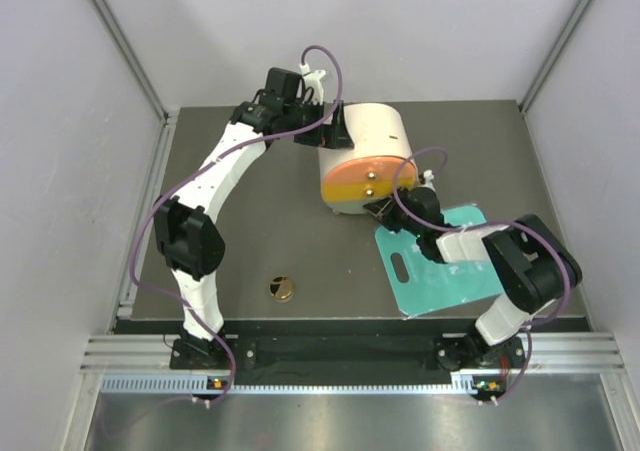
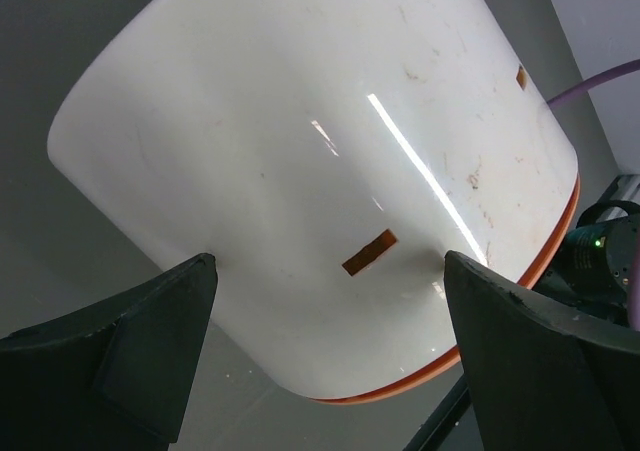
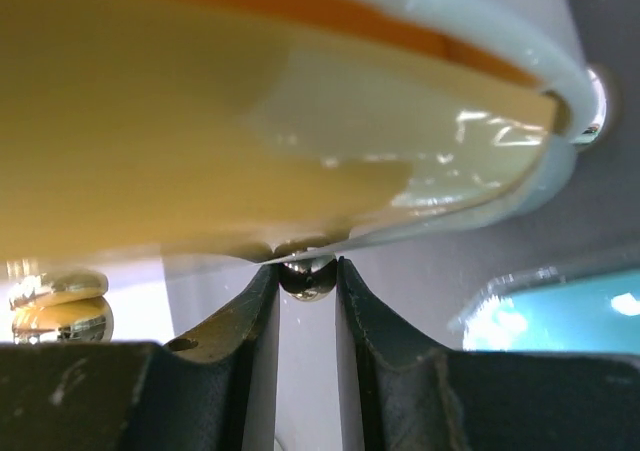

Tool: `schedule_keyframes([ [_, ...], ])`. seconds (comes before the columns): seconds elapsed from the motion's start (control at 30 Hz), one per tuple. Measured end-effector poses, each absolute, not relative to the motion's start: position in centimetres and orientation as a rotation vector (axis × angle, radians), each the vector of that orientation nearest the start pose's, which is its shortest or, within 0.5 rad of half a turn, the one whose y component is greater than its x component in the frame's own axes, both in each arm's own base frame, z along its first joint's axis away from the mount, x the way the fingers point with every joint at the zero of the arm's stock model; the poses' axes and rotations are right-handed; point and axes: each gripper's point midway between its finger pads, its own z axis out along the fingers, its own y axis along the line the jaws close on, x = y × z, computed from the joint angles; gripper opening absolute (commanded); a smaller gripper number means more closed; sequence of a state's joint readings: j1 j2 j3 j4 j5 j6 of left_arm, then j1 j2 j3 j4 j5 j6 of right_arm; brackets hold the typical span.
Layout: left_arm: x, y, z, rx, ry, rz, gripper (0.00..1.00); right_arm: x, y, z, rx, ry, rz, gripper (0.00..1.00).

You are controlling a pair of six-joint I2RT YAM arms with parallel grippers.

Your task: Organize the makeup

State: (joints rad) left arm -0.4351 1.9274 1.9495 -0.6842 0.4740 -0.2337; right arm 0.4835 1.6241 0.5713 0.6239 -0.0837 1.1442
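Only the top view shows the makeup: 1 round compact lies flat on the desk, gold rim around a dark face turned up. Being round, it has no long axis to point anywhere. It sits near the front edge, between the 2 arm bases and closer to the left one, well apart from everything else. No other makeup shows in any view.

The same view shows a cream chest of drawers standing upright, its orange, yellow and pale drawer fronts facing the near edge and its axis running front to back. A teal board lies flat just to the right, handle hole toward the chest.

The left pincer is at the far left of the chest. The left wrist view adds that its 2 fingers are spread wide, with the cream wall filling the gap beyond the tips. Whether the tips touch the wall, I cannot tell, and it has hold of nothing.

The right pincer is at the bottom drawer's front. Only the right wrist view shows what it has: the fingers are nearly together, pinching a small shiny knob on the bottom drawer's front.
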Motion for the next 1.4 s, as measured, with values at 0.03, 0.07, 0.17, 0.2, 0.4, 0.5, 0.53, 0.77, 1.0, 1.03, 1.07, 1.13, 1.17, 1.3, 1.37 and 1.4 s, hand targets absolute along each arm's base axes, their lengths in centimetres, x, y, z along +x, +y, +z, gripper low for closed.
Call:
schedule_keyframes([
  [0.03,42.4,-29.5,25.5,0.491,2.245,-0.886,0.99,34.8,24.3,7.6,0.653,2.093,1.075,0.0],
  [0.07,42.4,-29.4,25.5,0.486,2.247,-0.885,0.99,34.6,24.3,7.6,0.655,2.101,1.068,0.0],
  [0.17,42.4,-29.4,25.5,0.475,2.255,-0.883,0.99,33.9,24.2,7.6,0.656,2.119,1.057,0.0],
  [0.2,42.4,-29.4,25.4,0.47,2.259,-0.882,0.99,33.5,24.1,7.6,0.656,2.127,1.054,0.0],
  [0.4,42.3,-29.3,25.4,0.453,2.273,-0.881,0.99,31.6,23.9,7.6,0.635,2.168,1.034,0.0],
  [0.5,42.2,-29.2,25.3,0.45,2.278,-0.878,0.99,30.6,23.9,7.7,0.611,2.192,1.02,0.0],
  [0.53,42.2,-29.2,25.3,0.45,2.28,-0.878,0.99,30.3,23.8,7.7,0.607,2.199,1.015,0.0],
  [0.77,42.2,-29.1,25.2,0.442,2.29,-0.875,0.99,27.8,22.9,7.7,0.574,2.244,0.983,0.0],
  [1.0,42.2,-29.2,25.0,0.438,2.297,-0.876,0.99,25.6,21.9,7.7,0.55,2.278,0.959,0.0],
  [1.03,42.2,-29.2,25.0,0.437,2.3,-0.877,0.99,25.3,21.8,7.7,0.546,2.283,0.955,0.0],
  [1.07,42.2,-29.2,24.9,0.437,2.301,-0.876,0.99,25.1,21.6,7.7,0.541,2.289,0.949,0.0],
  [1.13,42.2,-29.2,24.9,0.437,2.302,-0.877,0.99,24.7,21.3,7.7,0.53,2.301,0.935,0.0],
  [1.17,42.2,-29.2,24.8,0.437,2.302,-0.877,0.99,24.5,21.2,7.7,0.523,2.306,0.928,0.0],
  [1.3,42.2,-29.1,24.7,0.435,2.312,-0.871,0.99,23.6,20.7,7.7,0.483,2.332,0.9,0.03],
  [1.37,42.2,-29.0,24.7,0.432,2.316,-0.865,0.99,23.2,20.6,7.7,0.459,2.344,0.891,0.09],
  [1.4,42.2,-28.9,24.6,0.43,2.317,-0.86,0.99,23.0,20.5,7.7,0.45,2.356,0.886,0.13],
])
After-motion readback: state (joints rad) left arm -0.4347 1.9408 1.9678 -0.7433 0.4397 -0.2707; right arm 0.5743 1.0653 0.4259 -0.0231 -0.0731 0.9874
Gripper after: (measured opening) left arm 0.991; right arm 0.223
